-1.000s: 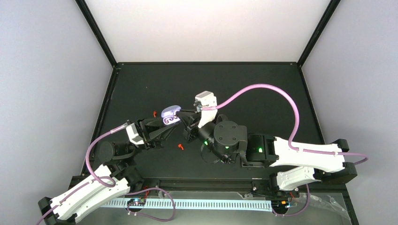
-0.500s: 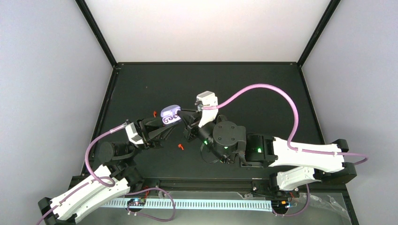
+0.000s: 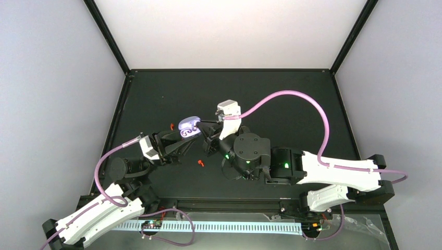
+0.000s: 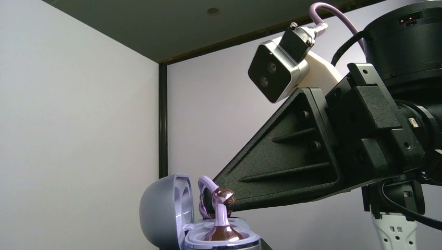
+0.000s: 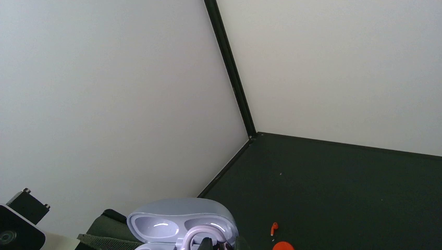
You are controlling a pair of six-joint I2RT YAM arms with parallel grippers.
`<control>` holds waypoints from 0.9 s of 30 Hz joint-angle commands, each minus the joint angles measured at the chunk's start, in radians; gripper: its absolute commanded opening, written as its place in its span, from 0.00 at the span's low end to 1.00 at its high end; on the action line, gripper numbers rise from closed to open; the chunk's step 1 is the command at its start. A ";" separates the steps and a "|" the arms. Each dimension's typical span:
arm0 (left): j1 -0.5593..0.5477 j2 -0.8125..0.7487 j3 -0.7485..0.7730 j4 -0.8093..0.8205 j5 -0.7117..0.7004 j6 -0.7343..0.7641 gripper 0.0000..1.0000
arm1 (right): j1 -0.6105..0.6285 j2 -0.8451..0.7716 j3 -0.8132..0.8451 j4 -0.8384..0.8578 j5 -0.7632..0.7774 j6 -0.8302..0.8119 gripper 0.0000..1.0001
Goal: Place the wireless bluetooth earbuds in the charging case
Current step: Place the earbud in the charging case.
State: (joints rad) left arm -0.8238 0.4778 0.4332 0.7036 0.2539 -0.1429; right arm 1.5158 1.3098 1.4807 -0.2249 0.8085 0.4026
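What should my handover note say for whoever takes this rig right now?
Left gripper: shut on the open charging case.
Right gripper: shut on a lavender earbud, its stem down in the case's well, not yet released.
A red-orange earbud lies on the table left of the case; a second one nearer the arm bases.
Done: case open, lavender bud at the well. Left: seat it, release. Whether another bud already sits inside, I cannot tell.

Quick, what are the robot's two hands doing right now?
Left gripper: shut on the open charging case.
Right gripper: shut on a lavender earbud, right over the case.
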 commanded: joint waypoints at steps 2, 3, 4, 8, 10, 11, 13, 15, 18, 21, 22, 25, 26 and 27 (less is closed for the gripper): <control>0.003 -0.006 0.004 0.058 -0.028 -0.006 0.01 | 0.000 0.011 0.020 -0.046 0.001 0.021 0.06; 0.003 -0.006 0.004 0.058 -0.028 -0.005 0.02 | 0.000 0.011 0.022 -0.045 0.000 0.019 0.07; 0.003 -0.006 0.003 0.058 -0.028 -0.004 0.02 | -0.001 0.011 0.023 -0.045 0.001 0.019 0.08; 0.003 -0.006 0.000 0.055 -0.031 -0.003 0.01 | 0.000 0.010 0.025 -0.047 0.001 0.017 0.11; 0.003 -0.007 -0.001 0.054 -0.031 -0.003 0.02 | 0.000 0.009 0.026 -0.045 0.002 0.015 0.11; 0.003 -0.006 -0.001 0.053 -0.031 -0.003 0.02 | 0.000 0.007 0.026 -0.045 0.003 0.013 0.11; 0.003 -0.005 -0.002 0.053 -0.032 -0.003 0.01 | -0.001 0.005 0.025 -0.045 0.005 0.011 0.12; 0.003 -0.003 -0.002 0.053 -0.032 -0.004 0.02 | 0.000 0.003 0.026 -0.044 0.005 0.010 0.12; 0.003 0.000 -0.004 0.053 -0.028 -0.007 0.02 | 0.000 0.002 0.033 -0.048 0.008 0.003 0.12; 0.003 0.002 -0.007 0.054 -0.020 -0.010 0.01 | 0.000 0.003 0.048 -0.063 0.009 -0.003 0.13; 0.003 0.003 -0.007 0.052 -0.018 -0.010 0.02 | -0.001 0.005 0.054 -0.070 0.009 -0.006 0.14; 0.002 0.004 -0.008 0.050 -0.015 -0.011 0.01 | -0.001 0.012 0.072 -0.090 0.022 -0.011 0.13; 0.003 0.004 -0.007 0.050 -0.015 -0.010 0.02 | -0.001 0.014 0.076 -0.095 0.035 -0.011 0.13; 0.003 0.005 -0.007 0.050 -0.015 -0.011 0.01 | -0.001 0.015 0.078 -0.097 0.036 -0.012 0.14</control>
State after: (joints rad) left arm -0.8238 0.4778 0.4225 0.7082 0.2417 -0.1471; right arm 1.5158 1.3163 1.5215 -0.2966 0.8074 0.3985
